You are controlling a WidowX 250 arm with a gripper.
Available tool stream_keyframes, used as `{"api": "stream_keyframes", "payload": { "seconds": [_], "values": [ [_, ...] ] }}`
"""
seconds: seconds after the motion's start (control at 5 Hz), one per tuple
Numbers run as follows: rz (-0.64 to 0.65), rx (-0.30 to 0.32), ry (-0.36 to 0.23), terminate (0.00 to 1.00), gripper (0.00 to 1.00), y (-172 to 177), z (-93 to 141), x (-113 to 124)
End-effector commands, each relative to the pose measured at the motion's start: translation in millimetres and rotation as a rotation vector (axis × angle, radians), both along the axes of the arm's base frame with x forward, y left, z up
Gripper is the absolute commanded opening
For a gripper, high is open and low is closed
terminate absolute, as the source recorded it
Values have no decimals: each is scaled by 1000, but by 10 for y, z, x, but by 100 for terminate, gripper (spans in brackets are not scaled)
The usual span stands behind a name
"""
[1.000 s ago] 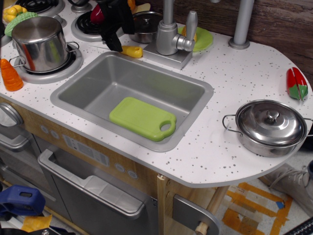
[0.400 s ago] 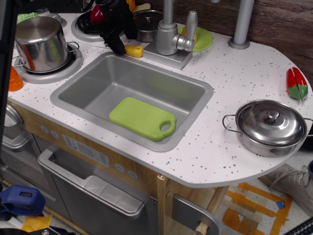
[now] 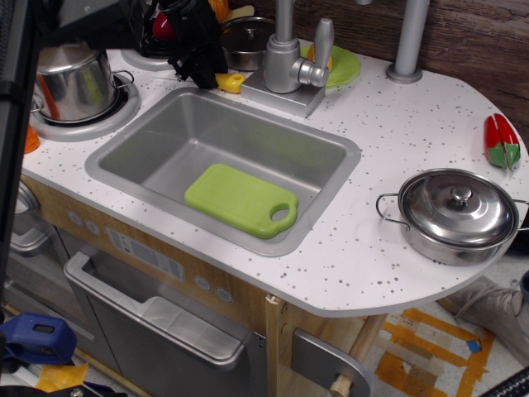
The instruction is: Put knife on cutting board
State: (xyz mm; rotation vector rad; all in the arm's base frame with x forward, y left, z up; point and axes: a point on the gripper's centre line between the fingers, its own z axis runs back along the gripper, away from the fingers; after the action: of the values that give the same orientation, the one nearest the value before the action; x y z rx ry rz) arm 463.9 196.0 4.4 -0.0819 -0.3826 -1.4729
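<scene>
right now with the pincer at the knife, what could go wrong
The pincer covers the knife's blade, so only the yellow handle shows and the grip may be poor. The knife lies at the sink rim beside the faucet; lifting could bump it. A drop may miss the board.

Lime-green cutting board [image 3: 240, 199], yellow-handled knife [image 3: 230, 81], black gripper [image 3: 201, 68], grey sink [image 3: 165, 141], white black-speckled counter [image 3: 413, 124]

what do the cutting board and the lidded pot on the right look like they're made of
Cutting board: probably plastic, matte lime green, one uniform colour with soft rounded edges and a moulded handle hole. Lidded pot: looks like polished metal, likely steel; its mirror-like lid shows bright reflections.
</scene>
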Motion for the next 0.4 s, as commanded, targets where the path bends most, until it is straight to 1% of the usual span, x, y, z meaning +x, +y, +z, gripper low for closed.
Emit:
{"api": "stream_keyframes", "payload": {
  "seconds": [0.0, 0.2],
  "values": [
    [17, 21, -37, 0, 0, 78, 236, 25],
    [65, 84, -39, 0, 0, -2, 519, -102]
  ]
}}
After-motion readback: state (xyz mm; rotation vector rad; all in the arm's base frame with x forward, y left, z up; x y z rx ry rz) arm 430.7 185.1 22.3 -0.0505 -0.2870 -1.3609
